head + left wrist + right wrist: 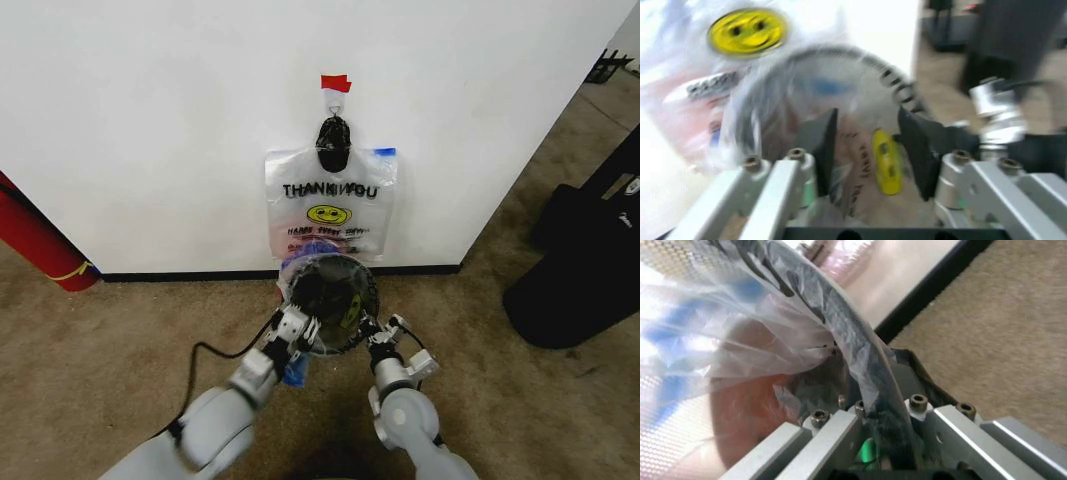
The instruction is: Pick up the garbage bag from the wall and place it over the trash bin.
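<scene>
The trash bin [330, 302] stands on the carpet against the wall [150, 120], with a garbage bag [740, 325] draped over its rim. A second bag [330, 205] with a yellow smiley hangs on the wall just above the bin, under a strip of red tape [335, 83]. The left hand [867, 150] sits at the bin's left side, released, its pads apart around bag plastic. The right hand [873, 410] is clenched on the bin's right rim and the plastic over it
</scene>
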`<state>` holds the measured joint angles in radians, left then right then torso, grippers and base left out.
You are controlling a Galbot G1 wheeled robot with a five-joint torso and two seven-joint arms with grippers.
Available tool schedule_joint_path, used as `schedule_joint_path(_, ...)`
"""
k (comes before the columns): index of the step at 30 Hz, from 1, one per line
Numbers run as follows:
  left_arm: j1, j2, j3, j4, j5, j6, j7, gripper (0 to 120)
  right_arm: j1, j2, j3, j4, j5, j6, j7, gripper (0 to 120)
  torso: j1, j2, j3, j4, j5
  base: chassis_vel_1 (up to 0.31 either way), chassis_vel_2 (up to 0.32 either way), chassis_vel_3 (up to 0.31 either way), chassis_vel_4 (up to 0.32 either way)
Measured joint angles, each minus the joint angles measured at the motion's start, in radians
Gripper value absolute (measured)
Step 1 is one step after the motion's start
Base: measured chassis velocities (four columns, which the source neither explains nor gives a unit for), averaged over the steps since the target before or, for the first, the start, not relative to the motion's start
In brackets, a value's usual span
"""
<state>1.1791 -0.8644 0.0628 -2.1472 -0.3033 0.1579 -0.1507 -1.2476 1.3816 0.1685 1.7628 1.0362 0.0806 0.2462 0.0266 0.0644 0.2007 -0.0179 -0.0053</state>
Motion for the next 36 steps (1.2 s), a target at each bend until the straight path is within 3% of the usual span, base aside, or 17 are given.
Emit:
schedule_joint_path(3, 0.100, 0.059, -0.113, -0.123, -0.038, 0.033, 0.108, 57, -0.032, -0.040, 0.017, 0.017, 0.016, -0.016, -0.008, 0, 0.000, 0.000, 0.000, -0.0003, 0.0000, 0.000, 0.000, 0.000, 0.000)
schedule_joint_path(5, 0.140, 0.076, -0.164, -0.171, -0.029, 0.085, 0.111, 66, -0.052, -0.046, 0.029, 0.042, 0.022, -0.005, -0.005, 0, 0.000, 0.000, 0.000, -0.0003, 0.0000, 0.000, 0.000, 0.000, 0.000)
schedule_joint_path(6, 0.140, 0.076, -0.164, -0.171, -0.029, 0.085, 0.111, 66, -0.052, -0.046, 0.029, 0.042, 0.022, -0.005, -0.005, 0, 0.000, 0.000, 0.000, -0.0003, 0.0000, 0.000, 0.000, 0.000, 0.000)
schedule_joint_path(12, 0.189, 0.079, -0.195, -0.165, 0.030, 0.294, 0.069, 91, -0.089, -0.043, 0.038, 0.114, 0.011, 0.020, 0.018, 0, 0.000, 0.000, 0.000, -0.0003, -0.0001, 0.000, 0.000, 0.000, 0.000)
schedule_joint_path(19, 0.192, 0.065, -0.200, -0.123, 0.074, 0.417, 0.050, 100, -0.119, -0.056, 0.049, 0.167, 0.005, 0.041, 0.045, 0, 0.000, 0.000, 0.000, -0.0002, -0.0001, 0.000, 0.000, 0.000, 0.000)
schedule_joint_path(27, 0.158, 0.041, -0.191, -0.047, 0.089, 0.435, 0.002, 100, -0.158, -0.069, 0.049, 0.234, 0.000, 0.048, 0.078, 0, 0.000, 0.000, 0.000, -0.0002, -0.0001, 0.000, 0.000, 0.000, 0.000)
schedule_joint_path(36, 0.092, -0.012, -0.162, 0.068, 0.084, 0.349, -0.046, 100, -0.224, -0.073, 0.036, 0.347, 0.009, 0.008, 0.169, 0, 0.000, 0.000, 0.000, -0.0002, -0.0001, 0.000, 0.000, 0.000, 0.000)
